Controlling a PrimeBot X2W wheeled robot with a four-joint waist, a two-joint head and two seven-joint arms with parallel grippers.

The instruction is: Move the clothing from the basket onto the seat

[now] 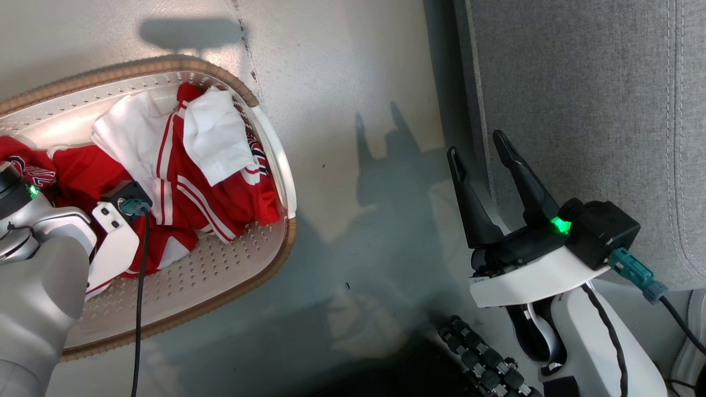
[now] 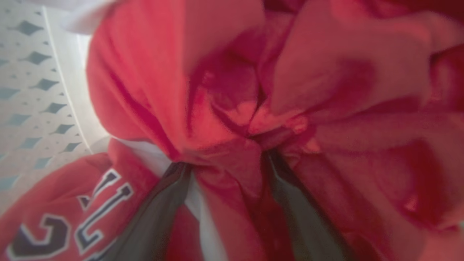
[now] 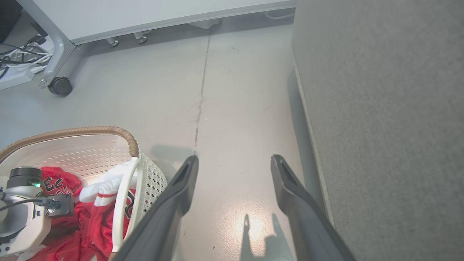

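Red-and-white clothing (image 1: 187, 182) heaped in the basket (image 1: 220, 275), left half of the head view, heap stretched roughly left to right. Directly around the left gripper (image 2: 225, 161): fingers spread, sunk into red folds, cloth bunched between them but not yet pinched. Far nearer than the right gripper (image 1: 476, 143), spread and empty at centre right, just beside the seat (image 1: 579, 110) at upper right. One basket, one seat, two grippers; garments tangled, at least two, exact count unclear.
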